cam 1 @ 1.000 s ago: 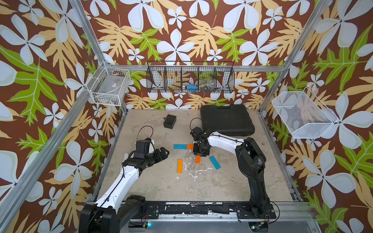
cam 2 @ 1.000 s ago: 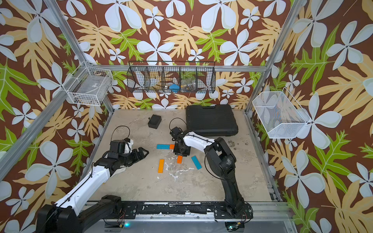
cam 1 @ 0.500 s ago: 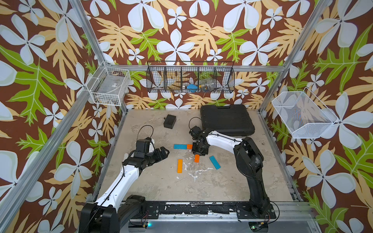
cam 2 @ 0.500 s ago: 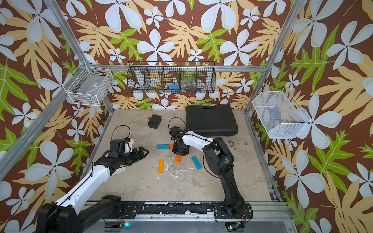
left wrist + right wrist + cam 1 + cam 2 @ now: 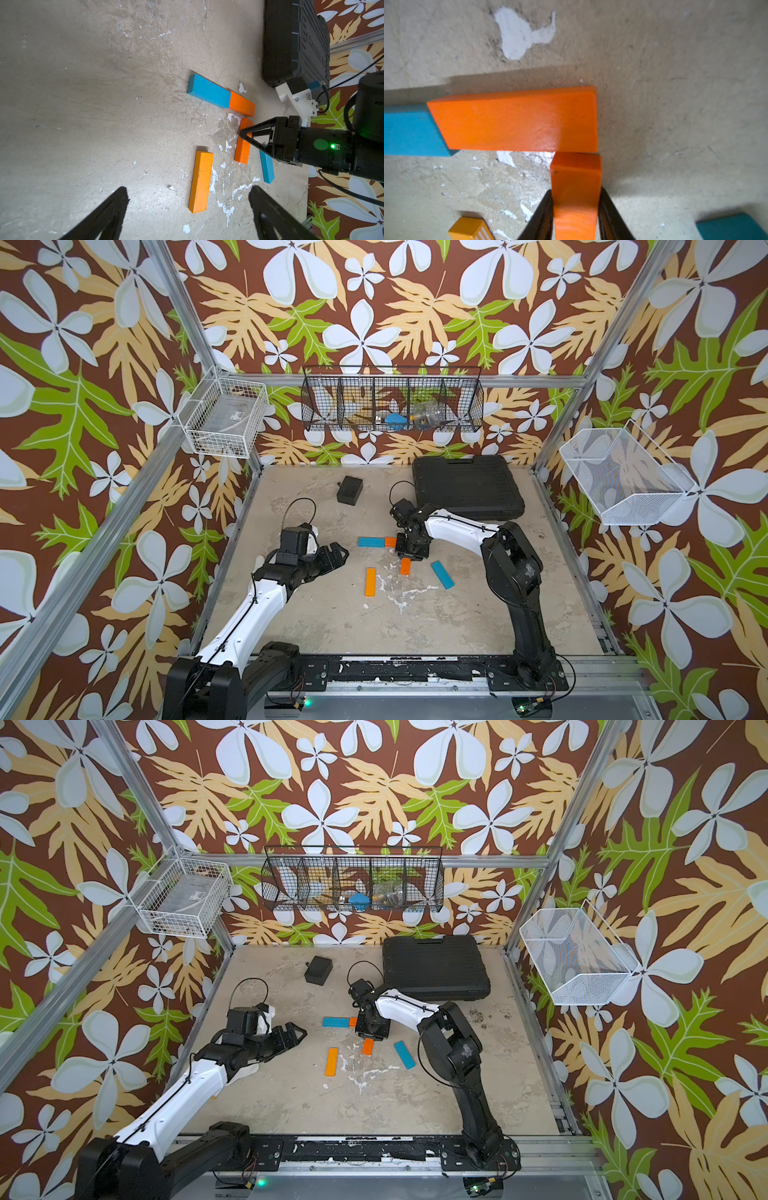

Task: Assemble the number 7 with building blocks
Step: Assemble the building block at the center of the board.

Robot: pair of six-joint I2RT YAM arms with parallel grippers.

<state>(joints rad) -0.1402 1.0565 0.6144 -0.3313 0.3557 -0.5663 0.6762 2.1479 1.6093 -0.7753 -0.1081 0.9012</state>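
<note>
Here, the right tool (image 5: 575,190) is pinching the orange stem block (image 5: 576,176), its end touching the long side of the orange bar block (image 5: 517,118), itself abutting the blue block (image 5: 409,133); seating it flush before letting go is looking wise; the left tool (image 5: 336,552) is hovering wide open, well apart.

Left arm (image 5: 266,601) reaches from lower left, its fingers (image 5: 112,209) spread wide; right arm (image 5: 457,526) folds toward centre, its fingers (image 5: 544,214) pinching an orange block (image 5: 575,187).
</note>
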